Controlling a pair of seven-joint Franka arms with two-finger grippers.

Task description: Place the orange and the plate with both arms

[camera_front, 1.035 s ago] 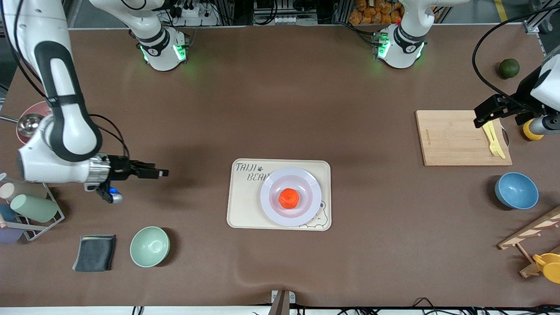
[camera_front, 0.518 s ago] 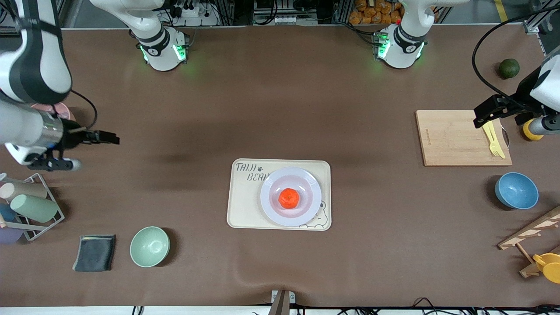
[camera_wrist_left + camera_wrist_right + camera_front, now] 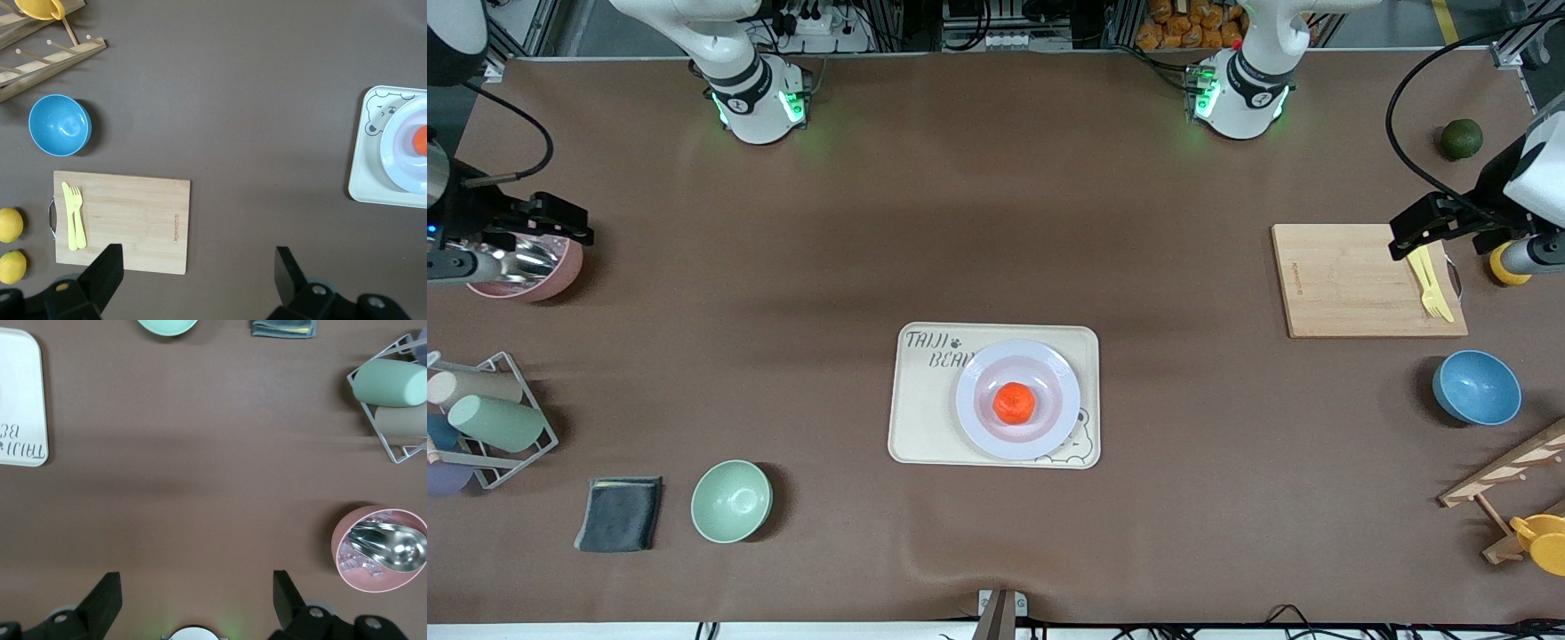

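The orange (image 3: 1014, 403) lies in the middle of the pale lavender-white plate (image 3: 974, 400). The plate rests on a cream bear tray (image 3: 925, 427) at the table's centre. The left wrist view catches the plate (image 3: 400, 160) and a sliver of the orange (image 3: 421, 140) at its edge. My left gripper (image 3: 1409, 233) hangs open and empty over the edge of a wooden cutting board (image 3: 1352, 280), its jaws wide apart (image 3: 197, 267). My right gripper (image 3: 574, 224) is open and empty above a pink bowl (image 3: 525, 267) at the right arm's end, jaws spread (image 3: 197, 593). Both are well away from the plate.
Yellow cutlery (image 3: 1430, 284) lies on the cutting board. A blue bowl (image 3: 1476, 387), a wooden rack (image 3: 1503, 480), a lemon (image 3: 1507, 267) and a dark green fruit (image 3: 1461, 139) sit at the left arm's end. A green bowl (image 3: 731, 500), dark cloth (image 3: 620, 513) and cup rack (image 3: 489, 418) are at the right arm's end.
My right arm has drawn back from the table's middle toward its own end and the bases, and now hangs over the pink bowl. The left arm, plate and orange have not moved.
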